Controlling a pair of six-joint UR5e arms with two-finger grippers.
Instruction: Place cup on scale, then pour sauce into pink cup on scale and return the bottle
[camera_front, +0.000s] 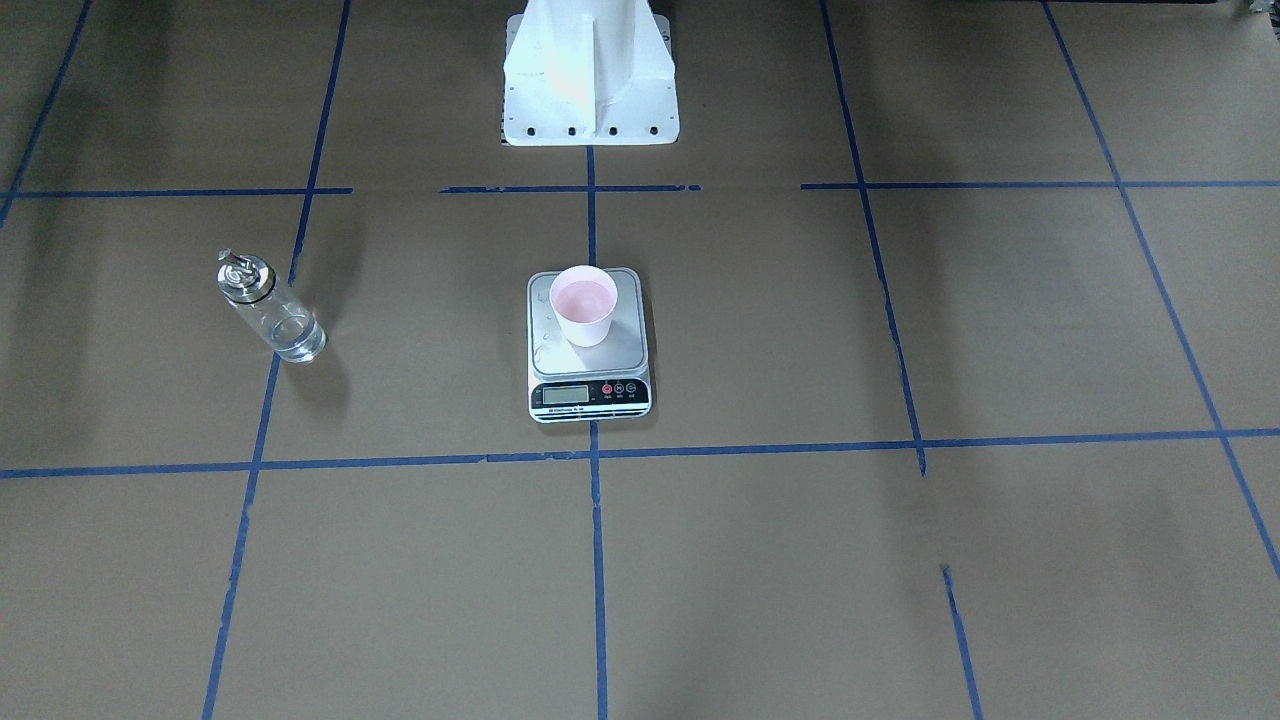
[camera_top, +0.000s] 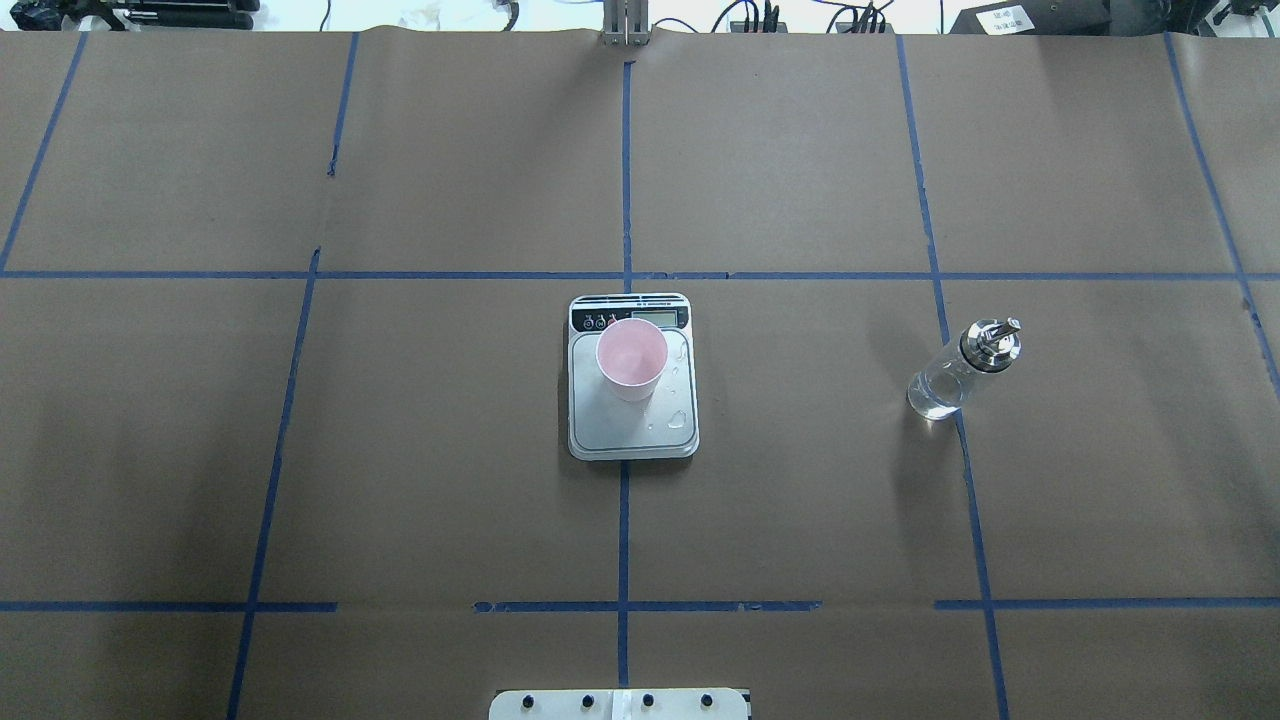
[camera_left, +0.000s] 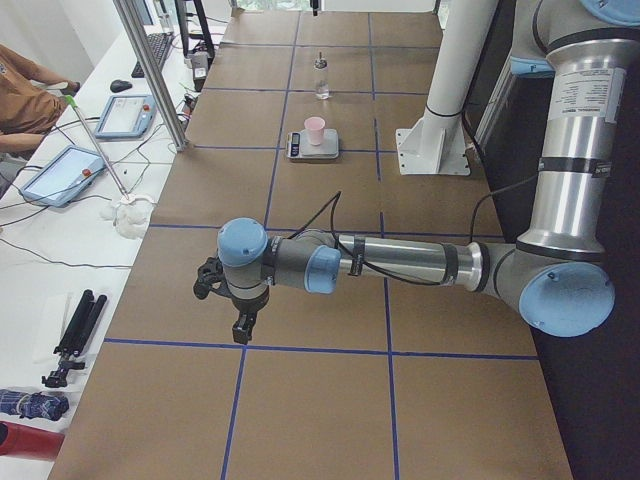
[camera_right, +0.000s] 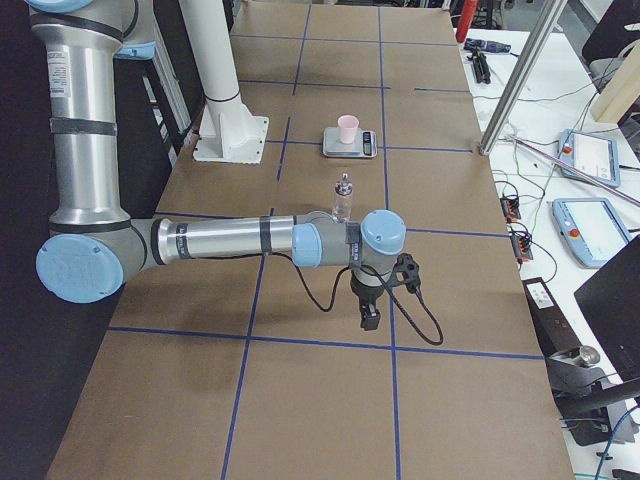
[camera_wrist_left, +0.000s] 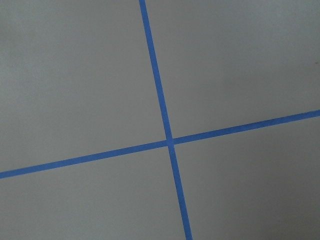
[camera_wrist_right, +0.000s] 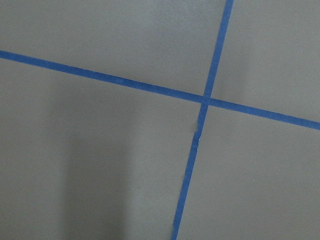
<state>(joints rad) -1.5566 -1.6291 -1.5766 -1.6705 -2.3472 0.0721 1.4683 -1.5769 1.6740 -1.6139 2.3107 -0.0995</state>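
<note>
Left fingers (camera_left: 241, 326) and right fingers (camera_right: 368, 317) hang over the brown surface (camera_top: 400, 450); spread or clenched, I cannot tell. Far from both, the small pale pink paper cup (camera_top: 631, 358) sits on the flat square silver scale (camera_top: 618, 432); the clear glass bottle (camera_top: 950, 380) stands upright nearer the right fingers. Droplets (camera_top: 680, 418) on the platform suggest wet glass could slip, or a nudged cup topple.

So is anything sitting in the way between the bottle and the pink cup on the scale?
Nothing visible does. Between the bottle and the cup on the scale there is only bare brown paper. A few droplets lie on the scale's platform beside the cup.
</note>
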